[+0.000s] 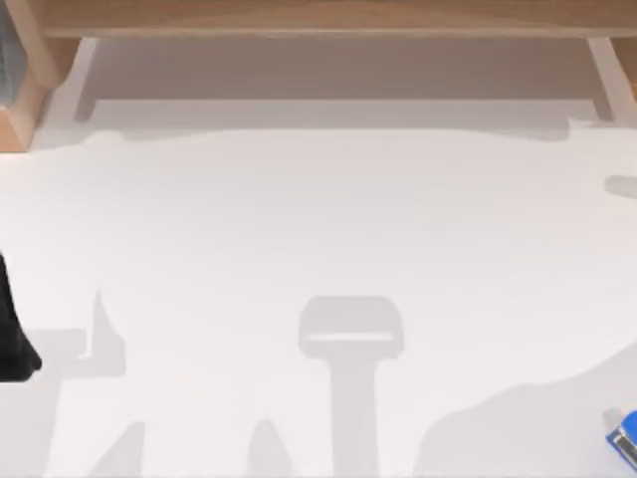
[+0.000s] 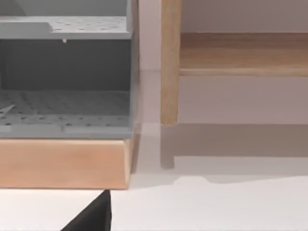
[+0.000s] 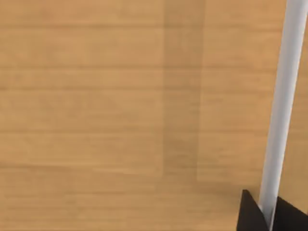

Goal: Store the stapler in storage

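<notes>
From above, we look down on a white table (image 1: 328, 229) crossed by grey shadows of our arms, with a wooden shelf frame (image 1: 328, 18) running along its far edge and a wooden block at the far left corner. The stapler (image 1: 626, 434), bright blue with a pale rim, lies at the table's near right corner, cut by the picture's edge and well apart from the shelf. A black part of our left arm (image 1: 12, 334) juts in at the left edge, about mid-depth on the table; whether its gripper is released or clenched we cannot tell. In the left wrist view we face a grey perforated storage rack (image 2: 65, 103) with two levels, standing on a wooden base (image 2: 62, 163), beside a wooden upright post (image 2: 169, 62) and a wooden shelf board (image 2: 243, 55) farther off; a black fingertip of the left gripper (image 2: 94, 215) pokes in over the white tabletop, near the wooden base but apart from it. In the right wrist view we see a wooden panel (image 3: 120, 110) close up, crossed by a white bar (image 3: 281, 110), and the dark tips of the right gripper (image 3: 267, 214) stand on either side of that bar's lower end; whether they press on it we cannot tell.
</notes>
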### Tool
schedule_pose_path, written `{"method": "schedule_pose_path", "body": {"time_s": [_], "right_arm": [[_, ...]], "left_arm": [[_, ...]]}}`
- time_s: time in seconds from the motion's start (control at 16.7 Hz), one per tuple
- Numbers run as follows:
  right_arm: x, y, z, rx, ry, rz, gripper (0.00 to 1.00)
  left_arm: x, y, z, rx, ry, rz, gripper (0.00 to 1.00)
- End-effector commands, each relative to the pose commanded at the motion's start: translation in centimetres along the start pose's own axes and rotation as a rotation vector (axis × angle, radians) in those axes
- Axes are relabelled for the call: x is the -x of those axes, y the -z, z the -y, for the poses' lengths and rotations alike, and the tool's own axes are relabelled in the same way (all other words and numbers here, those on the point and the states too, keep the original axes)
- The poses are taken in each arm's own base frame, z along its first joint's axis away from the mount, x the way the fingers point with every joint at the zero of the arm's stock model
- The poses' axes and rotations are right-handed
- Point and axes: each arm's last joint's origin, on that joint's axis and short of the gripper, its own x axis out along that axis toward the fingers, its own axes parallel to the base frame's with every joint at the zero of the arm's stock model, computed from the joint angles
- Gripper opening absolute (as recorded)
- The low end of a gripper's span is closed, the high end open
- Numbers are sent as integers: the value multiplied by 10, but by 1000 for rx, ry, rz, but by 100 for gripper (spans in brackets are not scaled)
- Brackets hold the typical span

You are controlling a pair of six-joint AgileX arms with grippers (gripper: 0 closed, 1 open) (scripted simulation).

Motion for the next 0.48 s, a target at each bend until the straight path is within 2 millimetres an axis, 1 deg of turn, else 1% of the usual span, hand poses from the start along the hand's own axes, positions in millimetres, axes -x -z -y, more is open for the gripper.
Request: {"method": "schedule_pose_path", "body": {"time_s": [0.12, 0.24, 0.36, 0.48], "right_arm": [[2, 2, 0, -2, -1, -5, 0], [10, 5, 5, 9, 19, -5, 0], [23, 4, 4, 8, 18, -3, 0], [42, 0, -5, -11, -20, -2, 0]], "left_arm": [[0, 0, 0, 0, 0, 0, 100], [0, 0, 0, 0, 0, 0, 100], [0, 0, 0, 0, 0, 0, 100], [0, 0, 0, 0, 0, 0, 100]]}}
